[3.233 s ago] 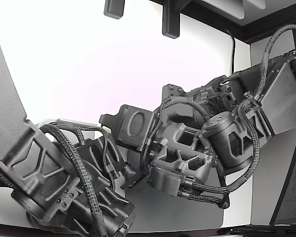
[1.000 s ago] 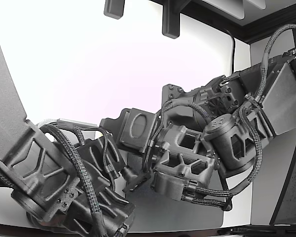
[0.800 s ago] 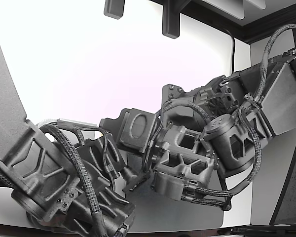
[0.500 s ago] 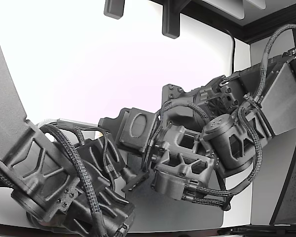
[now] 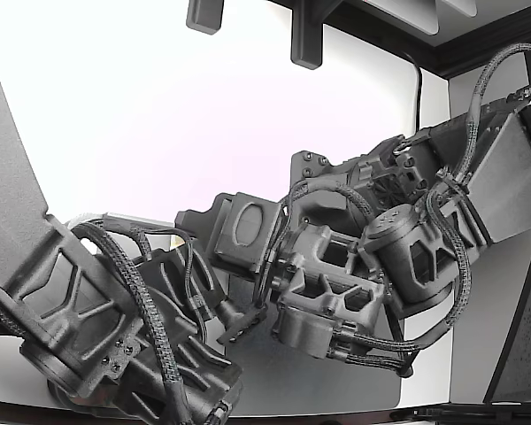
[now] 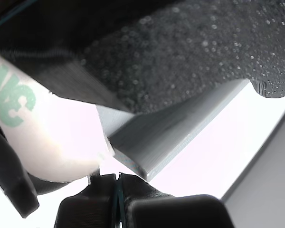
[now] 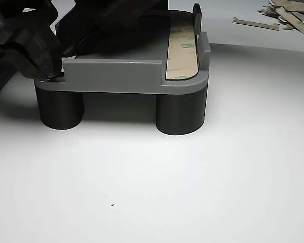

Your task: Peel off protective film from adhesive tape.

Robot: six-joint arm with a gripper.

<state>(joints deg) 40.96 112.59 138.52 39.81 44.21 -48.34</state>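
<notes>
White worktop (image 7: 192,192) carries a grey fixture (image 7: 116,76) on dark round legs. A tan tape strip (image 7: 182,50) with green print lies along its side nearest the other view's right. The black end effector (image 7: 45,50) presses at the opposite corner; I cannot tell its grip.

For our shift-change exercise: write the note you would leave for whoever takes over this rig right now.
Pincer: at the gray fixture's near corner in the other view; open or shut cannot be told.
Tape strip: lies flat in the fixture's slot, liner with green print on it.
Wrist view: a white liner with green print curves close to the camera.
Done: peeled scraps lie on the table behind.
Left: peel the strip in the slot.
</notes>
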